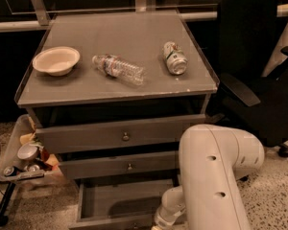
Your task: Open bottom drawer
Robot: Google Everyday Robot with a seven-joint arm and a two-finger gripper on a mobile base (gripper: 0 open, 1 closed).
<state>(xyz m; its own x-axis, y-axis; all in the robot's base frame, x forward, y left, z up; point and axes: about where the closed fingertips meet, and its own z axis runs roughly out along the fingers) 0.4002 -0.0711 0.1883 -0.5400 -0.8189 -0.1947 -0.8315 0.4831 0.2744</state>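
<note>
Bottom drawer (120, 200) pulled out toward camera, long axis left-right; pincer (157, 225) at its front, grip unclear.

The bottom drawer (120, 202) stands open; the gripper is out of sight below the arm's wrist (165, 214).

Bulky white arm (216, 176), gripper off-frame below

Grey bottom drawer (120, 201), cream bowl (56, 60), black chair (259, 56); pincer unseen beneath white arm (216, 176).
</note>
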